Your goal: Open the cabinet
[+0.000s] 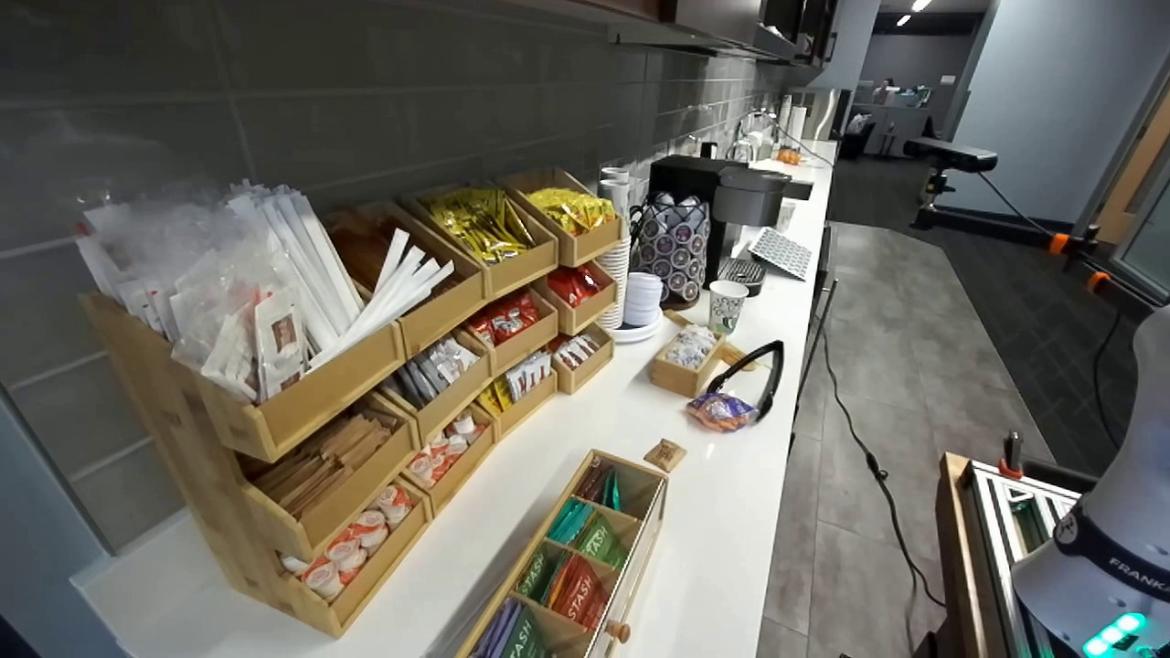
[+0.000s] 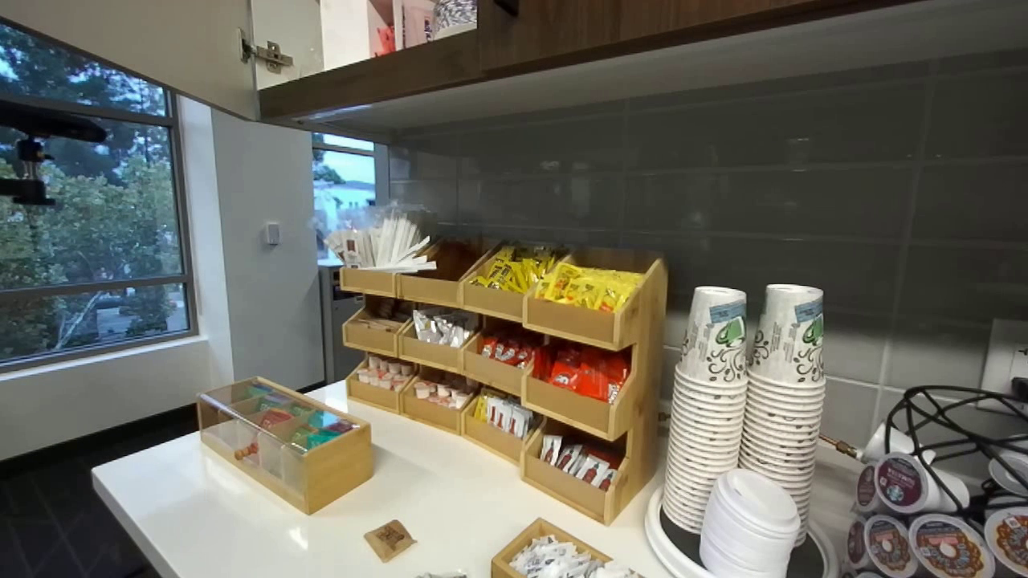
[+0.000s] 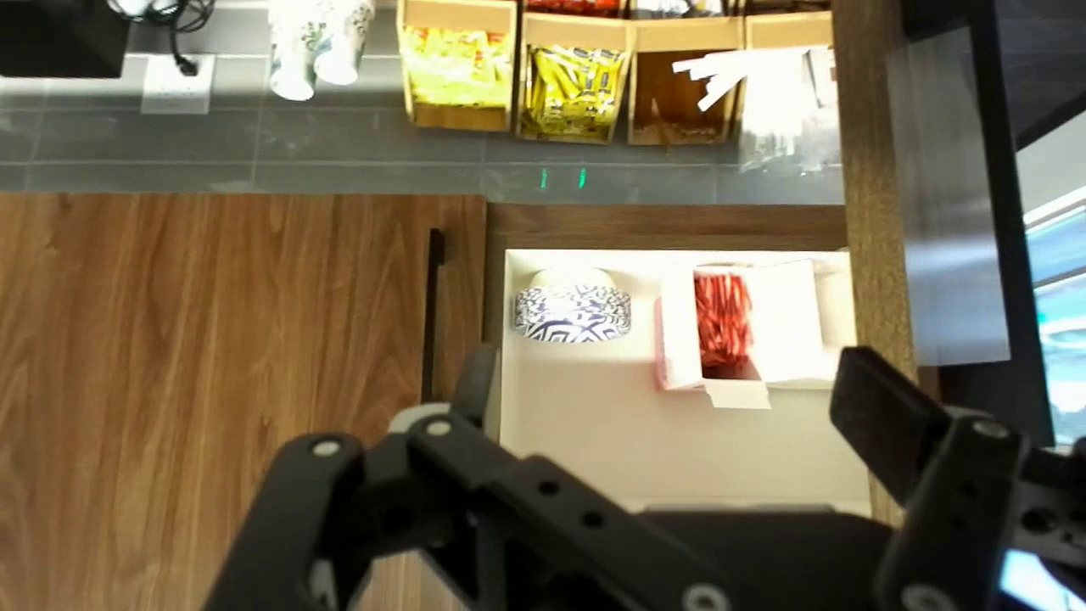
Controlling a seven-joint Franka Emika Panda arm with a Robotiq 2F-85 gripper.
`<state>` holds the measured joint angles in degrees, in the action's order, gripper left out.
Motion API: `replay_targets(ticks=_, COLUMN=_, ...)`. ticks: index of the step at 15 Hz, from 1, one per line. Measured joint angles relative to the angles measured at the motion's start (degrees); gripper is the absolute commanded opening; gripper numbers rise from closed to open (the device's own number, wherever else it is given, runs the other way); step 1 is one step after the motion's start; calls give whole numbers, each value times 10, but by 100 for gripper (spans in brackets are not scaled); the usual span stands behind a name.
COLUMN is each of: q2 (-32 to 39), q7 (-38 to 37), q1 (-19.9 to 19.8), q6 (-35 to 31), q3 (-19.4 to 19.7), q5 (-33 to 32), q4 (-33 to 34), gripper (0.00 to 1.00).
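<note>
Wrist view: gripper (image 3: 679, 390) spread wide, empty; cabinet (image 3: 585, 437) already open, right of centre. Door (image 2: 177, 44), upper left in an exterior view: likely rigid but light-swinging; grip opposite the hinge (image 2: 273, 57).

Place: kitchenette, most likely an office's shared coffee corner | On the worktop (image 1: 708, 539): coffee maker (image 1: 754, 196), coffee pods (image 1: 675, 249), stacked paper cups (image 2: 707, 425), tea box (image 2: 341, 467), tiered rack (image 2: 572, 323) of sachets (image 2: 590, 287) | Above: wooden cupboards (image 3: 229, 339) | Behind: grey tiled wall (image 2: 763, 201) | Alongside: walkway (image 1: 923, 347) towards a further room (image 1: 919, 64)
</note>
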<state>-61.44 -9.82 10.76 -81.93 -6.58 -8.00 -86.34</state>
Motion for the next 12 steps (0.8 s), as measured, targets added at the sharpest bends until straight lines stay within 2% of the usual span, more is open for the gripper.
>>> replay_targets(ticks=5, q2=2, q7=2, q1=-3, q6=10, q3=35, q5=72, q4=-6, gripper=100)
replay_targets(ticks=12, q2=13, q7=27, q1=-3, q6=25, q3=39, q5=138, q4=-10, gripper=100)
